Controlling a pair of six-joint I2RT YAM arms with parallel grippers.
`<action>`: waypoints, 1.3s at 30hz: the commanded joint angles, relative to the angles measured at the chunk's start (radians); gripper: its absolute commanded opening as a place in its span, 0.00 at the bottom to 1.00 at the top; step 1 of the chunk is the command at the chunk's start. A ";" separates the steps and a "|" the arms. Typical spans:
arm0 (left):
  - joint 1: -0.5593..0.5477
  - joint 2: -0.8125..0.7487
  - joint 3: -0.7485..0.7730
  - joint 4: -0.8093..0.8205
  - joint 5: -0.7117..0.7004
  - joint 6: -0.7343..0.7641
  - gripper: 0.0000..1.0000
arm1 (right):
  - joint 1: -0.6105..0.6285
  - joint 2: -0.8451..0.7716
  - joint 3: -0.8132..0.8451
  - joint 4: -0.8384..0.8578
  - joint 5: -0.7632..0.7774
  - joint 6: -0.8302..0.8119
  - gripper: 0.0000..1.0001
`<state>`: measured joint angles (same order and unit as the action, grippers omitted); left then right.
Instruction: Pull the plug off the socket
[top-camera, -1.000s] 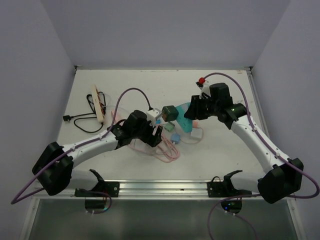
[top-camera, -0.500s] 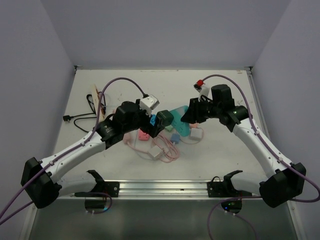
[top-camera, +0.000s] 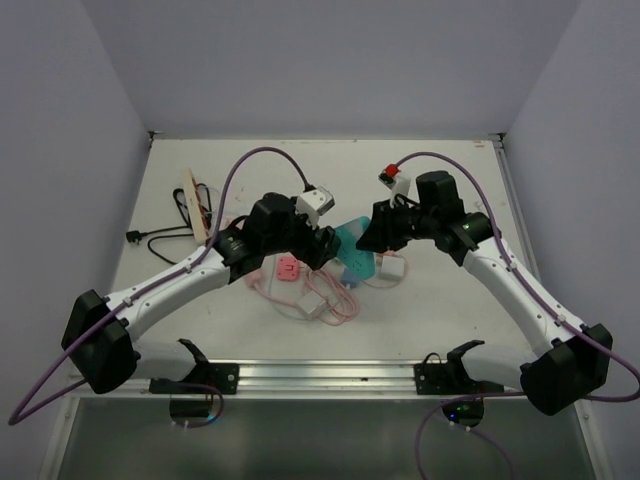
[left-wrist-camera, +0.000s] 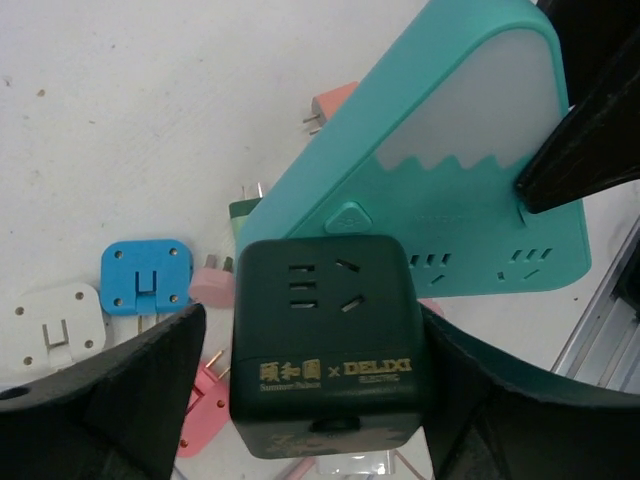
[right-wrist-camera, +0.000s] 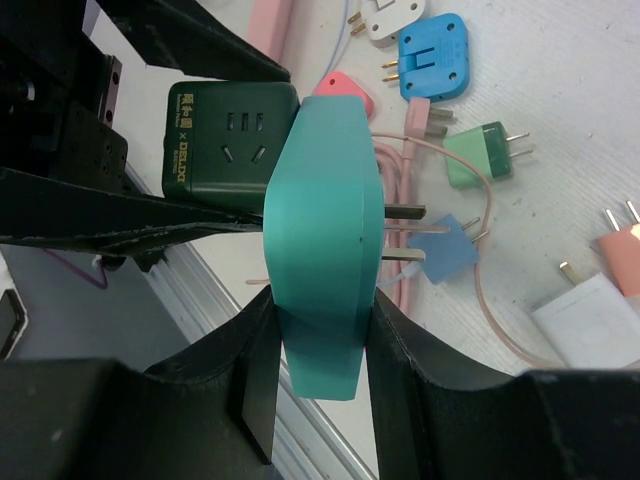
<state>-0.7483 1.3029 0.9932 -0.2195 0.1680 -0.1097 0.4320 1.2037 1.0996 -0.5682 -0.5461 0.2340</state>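
Observation:
A dark green cube plug labelled DELIXI sits against the face of a teal socket. My left gripper is open and straddles the cube: the right finger touches it, and a gap shows at the left finger. My right gripper is shut on the teal socket and holds it edge-on above the table, with the cube on its left side and metal prongs on its right. In the top view both grippers meet mid-table, left and right.
Loose plugs lie under the grippers: blue, white, pink, light green. A pink socket with coiled pink cable and a white adapter lie nearby. A wooden power strip lies far left.
The right gripper has carried the teal socket and cube a little leftward. The left arm swung up and round, and its gripper now sits around the cube.

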 joint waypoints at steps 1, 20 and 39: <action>0.001 0.007 0.053 0.002 0.042 0.025 0.77 | 0.005 -0.024 0.055 0.057 -0.034 -0.012 0.00; 0.124 -0.215 -0.079 -0.050 0.051 -0.002 0.00 | -0.102 0.145 -0.049 -0.065 0.571 0.079 0.00; 0.092 0.039 0.085 -0.087 0.077 -0.062 0.00 | 0.113 0.258 0.051 0.064 0.530 0.105 0.00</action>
<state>-0.6384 1.3647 0.9836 -0.3180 0.2054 -0.1444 0.5568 1.4380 1.1461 -0.4801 -0.2768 0.3931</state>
